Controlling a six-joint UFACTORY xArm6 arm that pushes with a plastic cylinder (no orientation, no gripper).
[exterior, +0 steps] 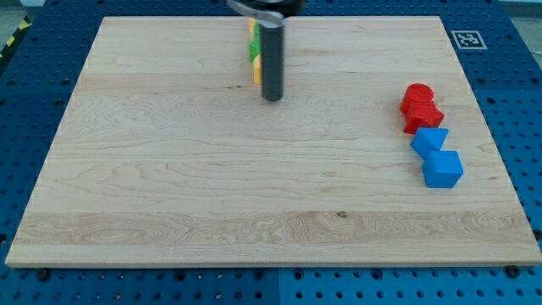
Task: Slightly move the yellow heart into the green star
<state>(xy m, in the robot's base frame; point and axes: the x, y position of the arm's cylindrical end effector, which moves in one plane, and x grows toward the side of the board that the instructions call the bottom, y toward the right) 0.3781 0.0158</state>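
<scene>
My tip [272, 98] stands near the view's top centre on the wooden board [169, 186]. The rod hides most of a stack of blocks just to its left. A yellow piece [257, 71], a green piece [253, 51] and another yellow piece [252, 30] show as thin slivers at the rod's left edge, in a column, touching or nearly so. Their shapes cannot be made out. The tip sits just below and right of the lowest yellow sliver.
At the view's right stand a red cylinder [417, 96], a red star-like block [423, 117], a blue triangular block [430, 141] and a blue cube-like block [443, 169], in a close column.
</scene>
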